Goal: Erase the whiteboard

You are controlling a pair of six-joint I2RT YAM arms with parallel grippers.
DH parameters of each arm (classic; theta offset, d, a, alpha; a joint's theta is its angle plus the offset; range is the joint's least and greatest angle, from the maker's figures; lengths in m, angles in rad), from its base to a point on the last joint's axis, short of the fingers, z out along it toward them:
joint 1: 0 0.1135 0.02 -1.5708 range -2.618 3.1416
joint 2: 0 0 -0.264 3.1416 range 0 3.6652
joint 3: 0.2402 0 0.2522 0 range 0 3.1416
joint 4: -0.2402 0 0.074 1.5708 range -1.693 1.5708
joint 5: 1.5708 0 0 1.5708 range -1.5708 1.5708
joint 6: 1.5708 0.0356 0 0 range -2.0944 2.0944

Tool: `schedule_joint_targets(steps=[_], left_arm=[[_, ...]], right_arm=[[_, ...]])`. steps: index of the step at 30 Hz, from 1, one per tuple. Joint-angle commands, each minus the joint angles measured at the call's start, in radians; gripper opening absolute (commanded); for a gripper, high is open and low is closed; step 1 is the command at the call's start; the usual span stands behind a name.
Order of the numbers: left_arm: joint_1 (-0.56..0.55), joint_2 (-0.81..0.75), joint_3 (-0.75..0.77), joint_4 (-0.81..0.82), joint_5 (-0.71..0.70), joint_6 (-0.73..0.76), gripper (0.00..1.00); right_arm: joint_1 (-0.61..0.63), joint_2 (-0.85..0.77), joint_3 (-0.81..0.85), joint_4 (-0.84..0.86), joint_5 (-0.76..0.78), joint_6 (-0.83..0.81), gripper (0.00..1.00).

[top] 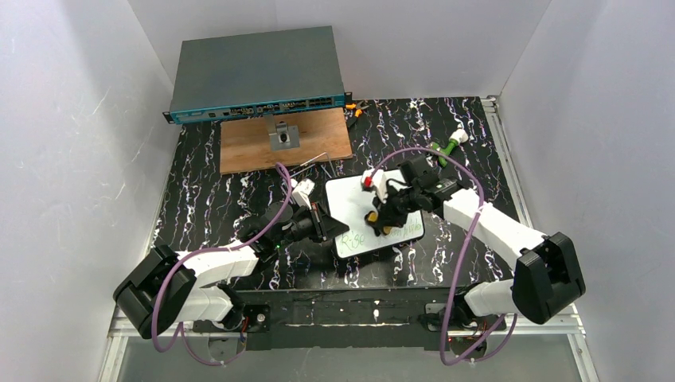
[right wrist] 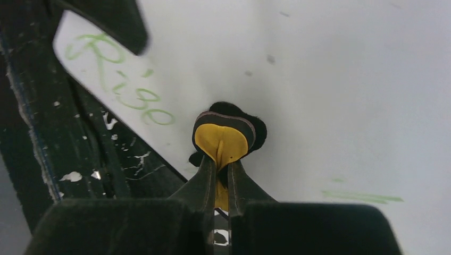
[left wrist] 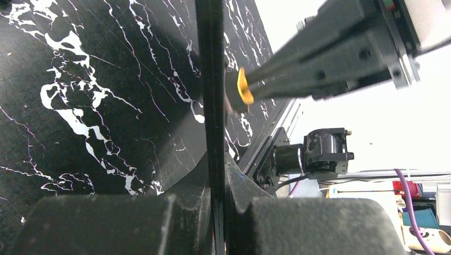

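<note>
Above the black marbled tabletop [top: 207, 199], the whiteboard [top: 354, 199] is held up between the two hands. Its left rim is inside the left hand [top: 320, 221] and its white face is under the right hand [top: 376, 221]. I cannot tell whether the board is level or is tipped up slightly.

The main risk I see is the board shifting. The left hand clamps only the thin rim, so a hard sideways wipe could pivot the board or pull it out of that hold. The right hand pinches the small yellow-and-black eraser [right wrist: 220, 141] by a narrow tab, and heavy pressure could twist it loose. The green writing [right wrist: 125, 85] lies ahead and to the left of the right hand's fingertips, close to the left hand. Wiping there could knock one hand against the other, or leave ink uncleaned beside the clamp. A faint green stroke [right wrist: 361, 197] to the right of the fingertips could also be missed.

The left hand is raised above the table, reaching in from the side with its fingers closed on the rim. The right hand points steeply down with its fingers closed on the eraser, whose dark felt appears to rest against the board.
</note>
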Motion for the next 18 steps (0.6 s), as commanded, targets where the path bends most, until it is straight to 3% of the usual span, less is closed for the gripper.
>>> schedule_joint_targets(steps=[1,11,15,18], left_arm=[[-0.007,-0.022,0.012,0.100,0.033,0.020,0.00],[-0.007,-0.015,0.019,0.099,0.039,0.022,0.00],[-0.007,-0.010,0.019,0.110,0.042,0.019,0.00],[-0.007,-0.021,0.012,0.106,0.037,0.021,0.00]], right_arm=[[0.082,-0.011,0.019,-0.037,-0.076,-0.031,0.01],[-0.077,-0.026,0.014,0.056,0.068,0.015,0.01],[-0.090,-0.026,0.007,0.041,0.037,0.009,0.01],[-0.071,-0.025,0.015,-0.014,-0.088,-0.025,0.01]])
